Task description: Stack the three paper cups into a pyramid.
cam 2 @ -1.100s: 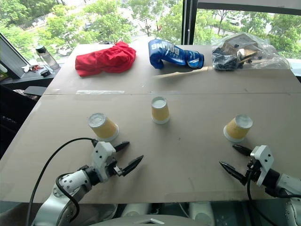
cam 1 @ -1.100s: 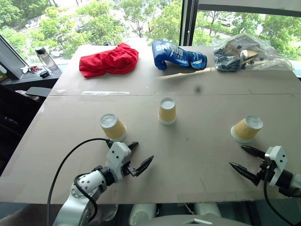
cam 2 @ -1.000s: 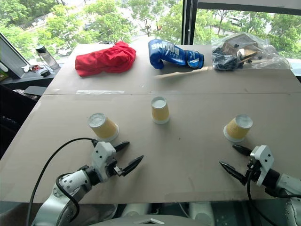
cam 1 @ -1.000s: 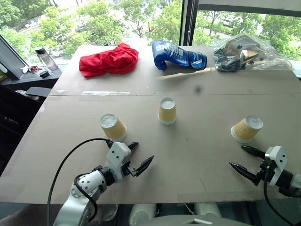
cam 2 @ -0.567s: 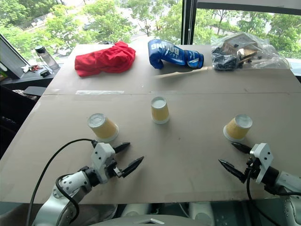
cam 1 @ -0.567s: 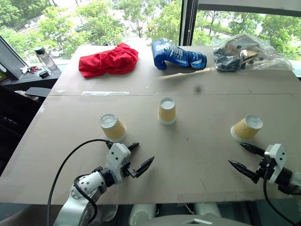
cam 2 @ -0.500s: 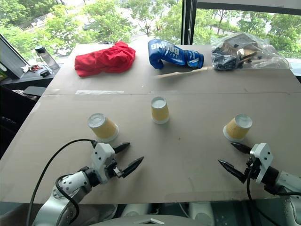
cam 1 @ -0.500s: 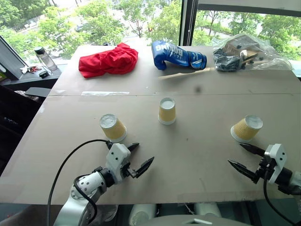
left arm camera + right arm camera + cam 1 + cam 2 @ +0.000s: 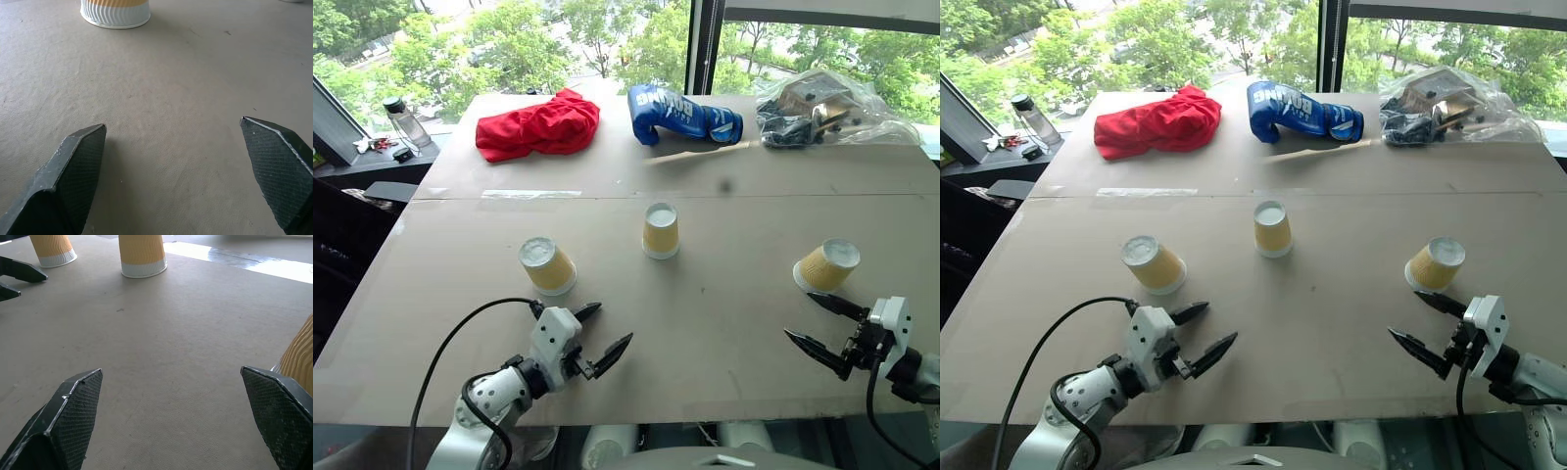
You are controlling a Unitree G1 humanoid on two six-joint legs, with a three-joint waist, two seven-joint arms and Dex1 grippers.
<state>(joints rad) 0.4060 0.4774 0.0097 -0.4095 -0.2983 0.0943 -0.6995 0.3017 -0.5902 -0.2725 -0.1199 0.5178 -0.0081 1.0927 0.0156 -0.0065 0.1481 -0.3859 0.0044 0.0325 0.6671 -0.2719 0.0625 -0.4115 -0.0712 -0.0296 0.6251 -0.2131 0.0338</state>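
Three paper cups stand apart, upside down on your counter: 10 o'clock, 12 o'clock, 2 o'clock. Nothing stacked yet. Left end effector and right end effector both spread, empty.

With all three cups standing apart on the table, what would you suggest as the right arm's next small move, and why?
Probably ease the right gripper forward around the right cup. Its fingers are open and empty just short of that cup, which stands upside down, far from the middle cup and left cup.
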